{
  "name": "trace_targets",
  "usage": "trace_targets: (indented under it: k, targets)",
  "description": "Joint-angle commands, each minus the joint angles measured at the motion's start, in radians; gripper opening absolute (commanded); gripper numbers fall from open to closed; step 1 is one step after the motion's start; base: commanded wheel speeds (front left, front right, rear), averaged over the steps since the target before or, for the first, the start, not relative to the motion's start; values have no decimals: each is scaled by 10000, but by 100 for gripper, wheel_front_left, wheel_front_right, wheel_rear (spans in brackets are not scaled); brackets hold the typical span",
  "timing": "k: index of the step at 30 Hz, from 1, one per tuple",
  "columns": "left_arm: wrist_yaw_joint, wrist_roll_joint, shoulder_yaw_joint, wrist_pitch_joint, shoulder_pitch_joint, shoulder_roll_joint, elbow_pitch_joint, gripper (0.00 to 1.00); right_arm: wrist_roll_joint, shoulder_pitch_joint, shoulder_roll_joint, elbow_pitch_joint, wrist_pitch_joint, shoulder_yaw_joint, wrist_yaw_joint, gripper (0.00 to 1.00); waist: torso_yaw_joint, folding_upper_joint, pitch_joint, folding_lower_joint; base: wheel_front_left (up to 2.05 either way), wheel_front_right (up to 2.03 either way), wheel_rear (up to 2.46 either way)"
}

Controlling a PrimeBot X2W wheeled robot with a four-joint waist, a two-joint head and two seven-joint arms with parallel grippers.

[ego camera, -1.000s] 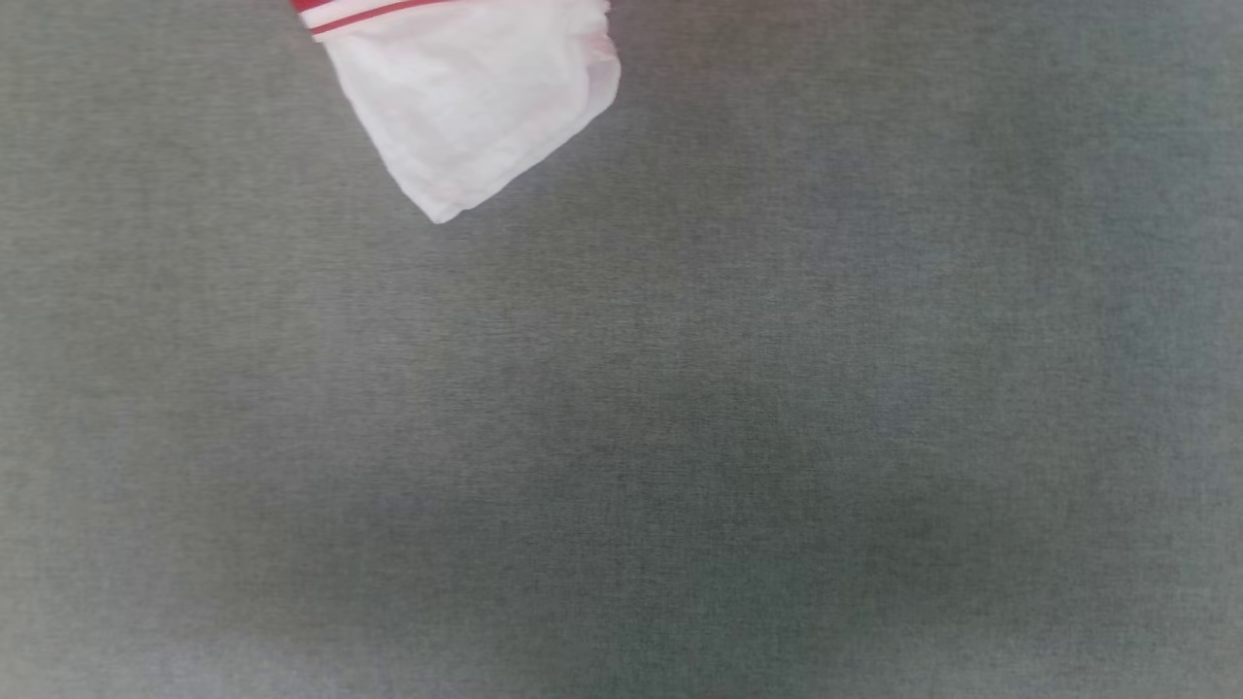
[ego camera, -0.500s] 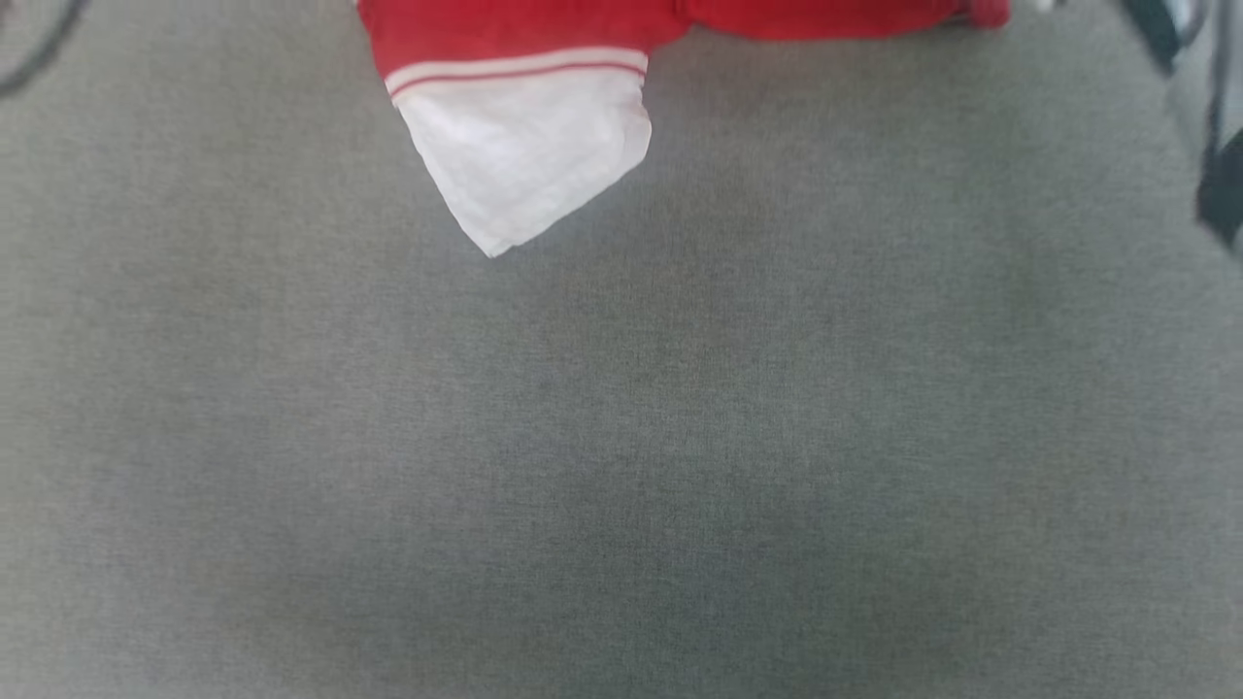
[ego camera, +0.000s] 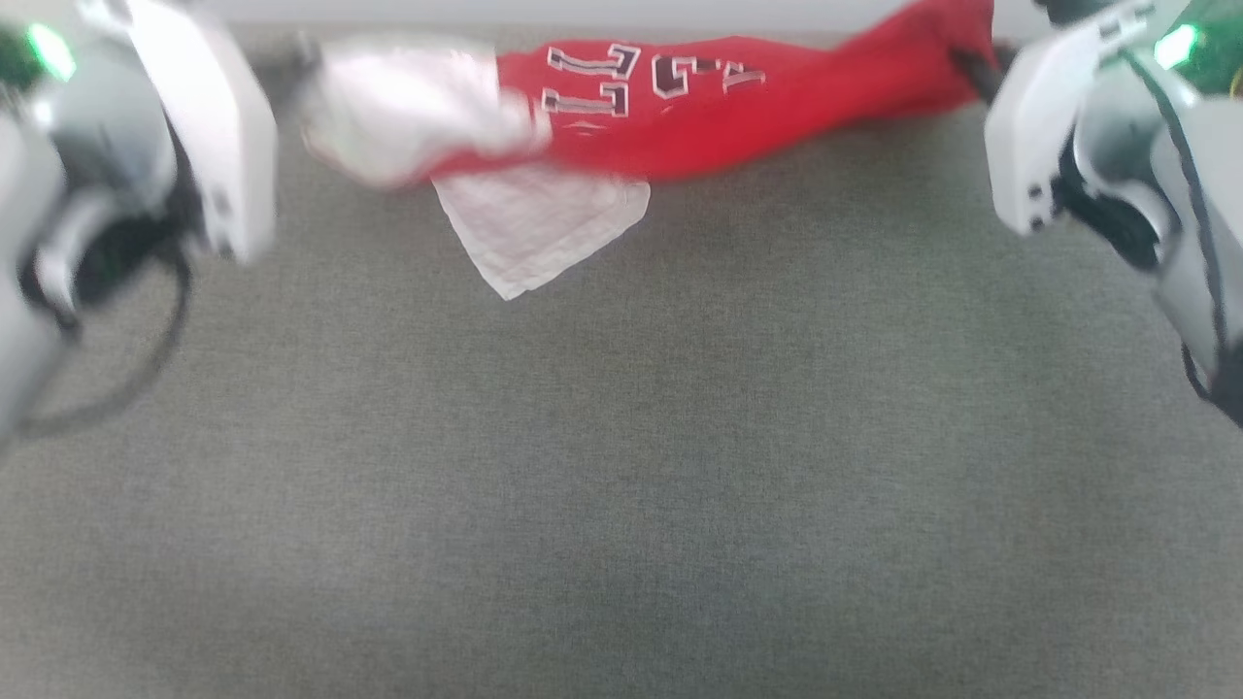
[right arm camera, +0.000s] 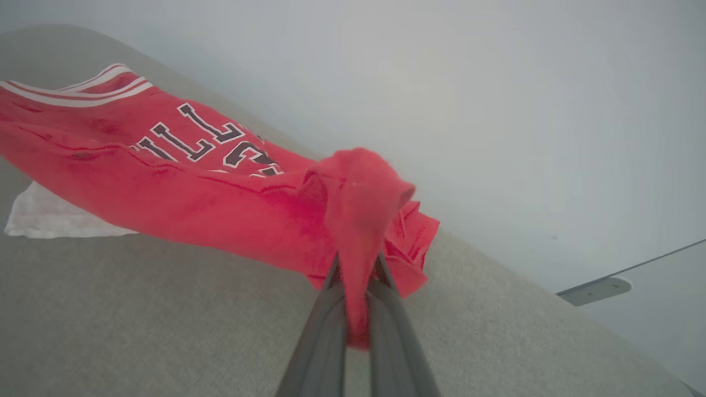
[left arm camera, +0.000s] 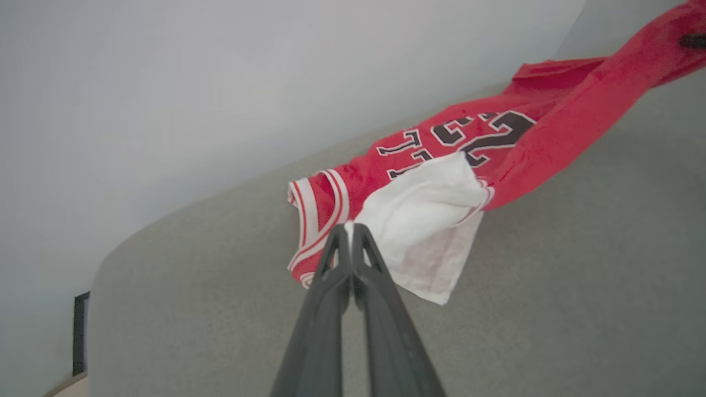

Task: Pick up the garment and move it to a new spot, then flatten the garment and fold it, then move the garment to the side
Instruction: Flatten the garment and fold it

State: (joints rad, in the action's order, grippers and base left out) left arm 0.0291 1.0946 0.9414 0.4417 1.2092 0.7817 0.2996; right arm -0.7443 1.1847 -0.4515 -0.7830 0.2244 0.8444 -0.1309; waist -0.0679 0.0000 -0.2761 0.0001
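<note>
Garment (ego camera: 719,121), a thin red jersey T-shirt with white sleeves, is clamped at both ends by left tool (left arm camera: 348,230) and right tool (right arm camera: 357,264), partly lifted; judged mid-move, with flattening, folding and setting aside outstanding.

The red garment (ego camera: 738,116) with dark white-edged lettering hangs stretched sideways, bunched, one white sleeve (ego camera: 539,228) drooping below

Folds partly hide lettering (ego camera: 621,83) on the garment (ego camera: 777,116).

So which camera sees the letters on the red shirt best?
The right wrist view: the lettering on the garment is sharp and close there. The head view shows it blurred; in the left wrist view the white sleeve hides part of it.
</note>
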Motion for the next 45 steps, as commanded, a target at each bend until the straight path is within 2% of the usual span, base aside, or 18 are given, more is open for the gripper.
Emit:
trace_targets:
  k: [1,5,11,18,26,35,42,45]
  targets:
    - [252,92,36,79,-363,153,-396,0,-147,-298,-228,271,153,53,2,0,-5,0,61,-1,0,0,0]
    - [1311,493,145,395,-1561,938,-2314,0,-768,-1285,-1018,1727,817,161,1,0,-13,0,157,-1,0,0,0]
    - [2658,896,421,481,-3204,1813,-4556,0,-1435,-2997,-2068,3699,1657,160,1,0,35,0,362,-1,0,0,0]
    - [3755,1583,847,174,-5148,2447,-6127,0,-1819,-4879,-2887,5264,2183,-179,1,0,153,0,623,-1,0,0,0]
    - [4562,2577,1263,-129,-6995,2894,-7085,0,-2275,-6794,-3742,6682,2940,-375,1,0,228,0,1038,-1,0,0,0]
    - [5248,3010,1678,-6,-8001,3327,-7951,0,-2975,-8479,-4423,7974,4030,-551,1,0,404,0,1403,-1,0,0,0]
    - [5530,3136,1755,99,-8224,3512,-8258,0,-3153,-9228,-4464,8316,4374,-940,1,0,518,0,1465,-1,0,0,0]
    - [5576,2930,1554,-78,-7985,3670,-8339,0,-2957,-9369,-4284,8324,4152,-1379,1,0,585,0,1443,-1,0,0,0]
